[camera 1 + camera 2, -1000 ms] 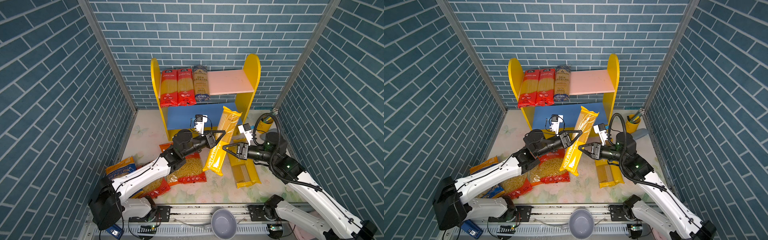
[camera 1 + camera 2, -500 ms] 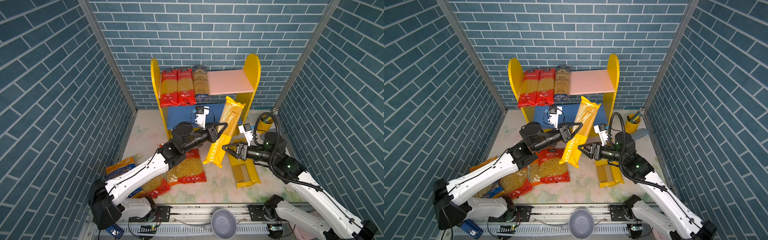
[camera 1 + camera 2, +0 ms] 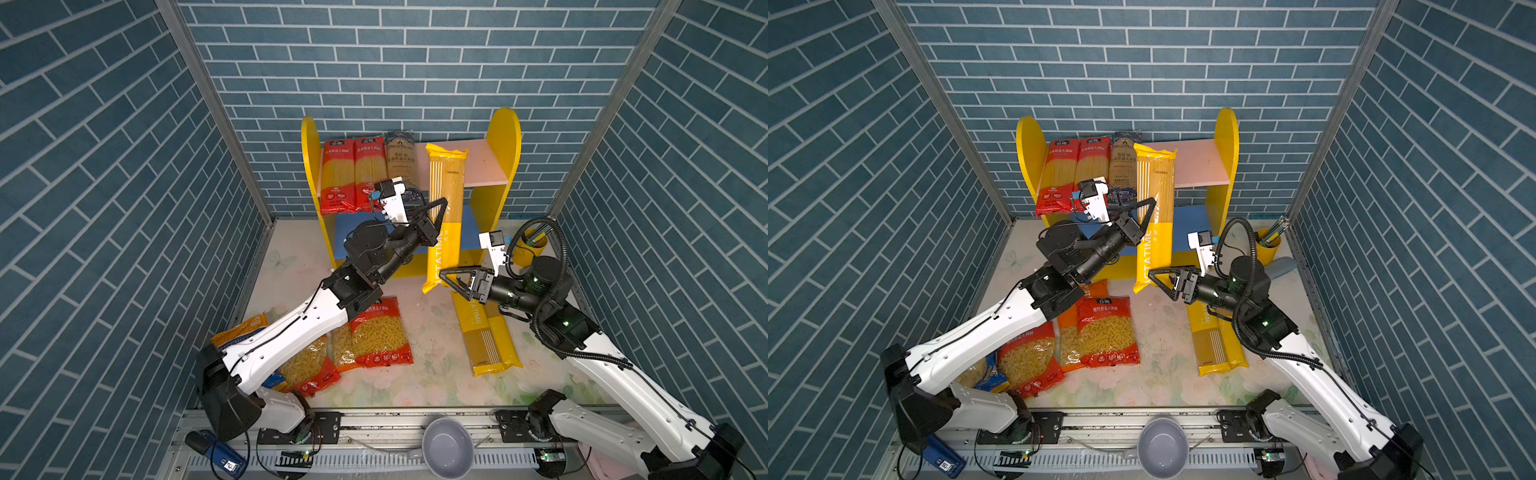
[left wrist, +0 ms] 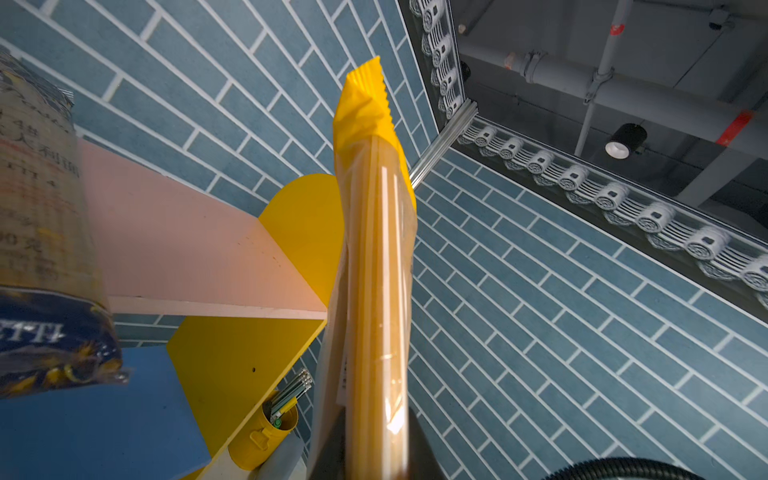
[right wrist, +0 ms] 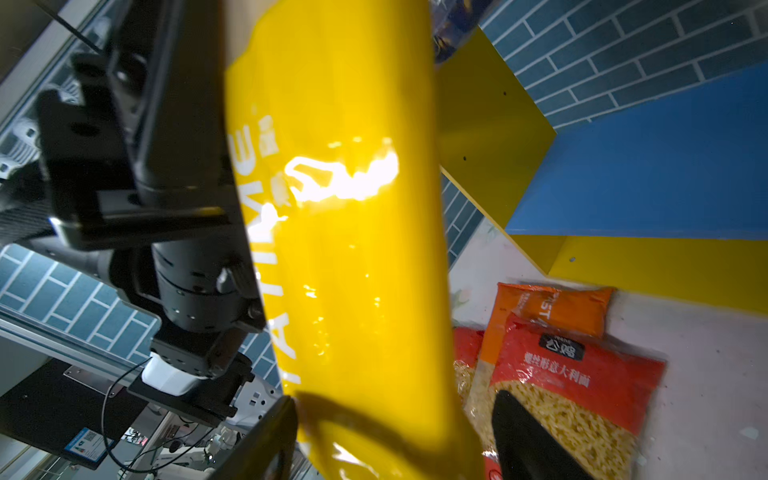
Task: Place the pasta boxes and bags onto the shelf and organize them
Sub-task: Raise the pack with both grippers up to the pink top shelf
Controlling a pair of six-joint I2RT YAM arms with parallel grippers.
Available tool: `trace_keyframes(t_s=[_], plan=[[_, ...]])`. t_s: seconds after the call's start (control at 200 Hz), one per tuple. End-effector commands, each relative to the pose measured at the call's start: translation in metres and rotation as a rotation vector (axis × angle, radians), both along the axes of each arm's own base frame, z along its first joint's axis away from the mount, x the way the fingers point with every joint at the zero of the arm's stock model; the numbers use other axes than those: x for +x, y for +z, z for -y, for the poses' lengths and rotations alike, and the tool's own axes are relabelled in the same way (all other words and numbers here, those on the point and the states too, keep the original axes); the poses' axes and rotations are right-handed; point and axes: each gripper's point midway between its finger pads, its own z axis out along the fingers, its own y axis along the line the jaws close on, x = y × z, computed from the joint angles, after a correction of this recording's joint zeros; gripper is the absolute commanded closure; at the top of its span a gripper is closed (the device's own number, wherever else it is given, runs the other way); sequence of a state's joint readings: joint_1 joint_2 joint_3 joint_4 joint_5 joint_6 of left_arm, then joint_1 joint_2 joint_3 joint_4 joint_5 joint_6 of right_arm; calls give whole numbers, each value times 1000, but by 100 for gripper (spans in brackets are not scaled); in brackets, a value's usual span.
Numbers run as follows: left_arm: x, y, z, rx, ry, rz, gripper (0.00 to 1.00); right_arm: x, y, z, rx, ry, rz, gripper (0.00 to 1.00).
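The left gripper (image 3: pixel 437 212) is clamped on the yellow spaghetti pack (image 3: pixel 445 216) about halfway along its length, holding it nearly upright in front of the shelf (image 3: pixel 503 137). The pack's top end sits level with the pink board (image 3: pixel 484 166), just beside the dark-blue pack (image 3: pixel 400 160) and the two red packs (image 3: pixel 353 174) lying there already. The right gripper (image 3: pixel 455 279) is at the pack's bottom end with its jaws spread; in the right wrist view that end lies between them, apparently not pinched. The step in hand looks like carrying this pack to the upper board as the fourth in the row. The next move probably calls for closing the right gripper on the bottom end and letting go with the left, then sliding the pack in top end first to lie on the board beside the dark-blue pack (a long pack held mid-length may swing). Two more yellow packs (image 3: pixel 488 336) and the short-pasta bags (image 3: pixel 380 332) lie on the counter (image 3: pixel 432 374), yet to be shelved
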State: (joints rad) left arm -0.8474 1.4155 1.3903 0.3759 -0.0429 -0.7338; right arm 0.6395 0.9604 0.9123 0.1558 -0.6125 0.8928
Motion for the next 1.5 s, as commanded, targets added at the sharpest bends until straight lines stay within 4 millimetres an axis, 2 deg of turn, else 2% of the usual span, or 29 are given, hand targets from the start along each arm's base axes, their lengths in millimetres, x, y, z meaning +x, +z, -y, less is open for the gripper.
trace_keyframes(t_s=[0.0, 0.21, 0.33, 0.45, 0.595, 0.75, 1.07, 1.14, 1.28, 1.496], plan=[[-15, 84, -35, -233, 64, 170, 100, 2, 47, -4, 175, 20, 74, 26], [0, 83, -39, -215, 139, 164, 100, 12, 77, -11, 269, 29, 94, 31], [12, 77, -43, -196, 164, 146, 100, 16, 82, -7, 284, -1, 95, 44], [19, 71, -42, -166, 168, 132, 100, 17, 87, -3, 298, -25, 106, 63], [22, 72, -37, -154, 154, 131, 100, 22, 95, -1, 310, -43, 121, 76], [32, 71, -47, -134, 181, 109, 88, 33, 105, 3, 304, -64, 127, 88], [46, 61, -63, -65, 220, 69, 52, 59, 135, 14, 276, -101, 128, 100], [49, 58, -65, -51, 229, 56, 49, 66, 141, 13, 244, -106, 129, 100], [44, 50, -71, -25, 233, 38, 47, 103, 130, 11, 147, -164, 45, 100], [35, 8, -71, 51, 202, -33, 45, 145, 140, 1, 163, -220, -38, 100]])
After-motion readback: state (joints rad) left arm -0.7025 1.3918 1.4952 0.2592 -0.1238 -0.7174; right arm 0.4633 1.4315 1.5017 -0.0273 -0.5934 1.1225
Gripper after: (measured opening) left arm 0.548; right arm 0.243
